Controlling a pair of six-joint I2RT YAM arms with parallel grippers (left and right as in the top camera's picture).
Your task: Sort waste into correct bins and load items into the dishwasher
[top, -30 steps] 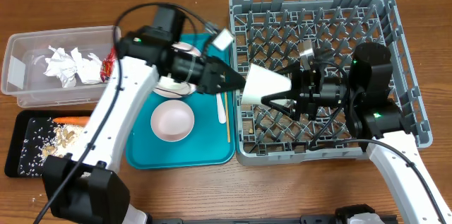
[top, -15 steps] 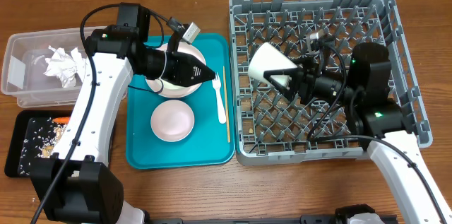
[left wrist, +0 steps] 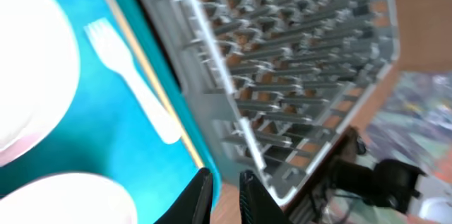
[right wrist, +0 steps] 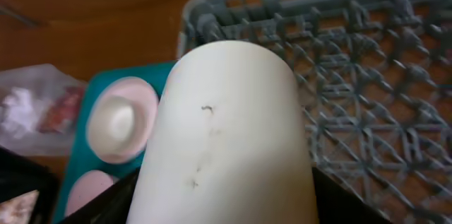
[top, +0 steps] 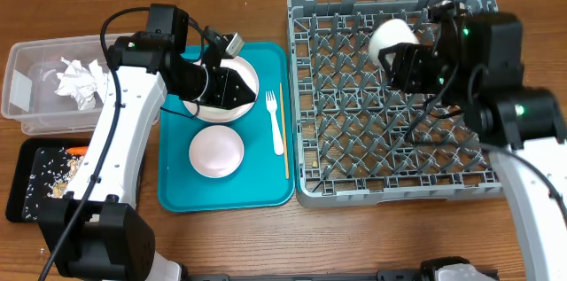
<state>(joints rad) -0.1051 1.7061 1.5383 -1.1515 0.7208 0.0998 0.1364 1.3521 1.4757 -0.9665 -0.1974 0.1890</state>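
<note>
Left arm (top: pixel 124 139), right arm (top: pixel 532 201): white tubular links, black joint housings, small green indicator lights (seen on the right arm), looping black cables. Left gripper (left wrist: pixel 222 194): two slim black fingers (left wrist: pixel 200 197).

**Occluded, cropped and blurred areas**
Right wrist: cup (right wrist: pixel 226 132) fills the frame, its lower end cut off, masking the rack (right wrist: pixel 367 75) centre. Left wrist: blurred; plate (left wrist: pixel 28 61) and bowl (left wrist: pixel 63 199) cropped. Overhead: left gripper (top: pixel 241 93) covers part of the plate.
</note>
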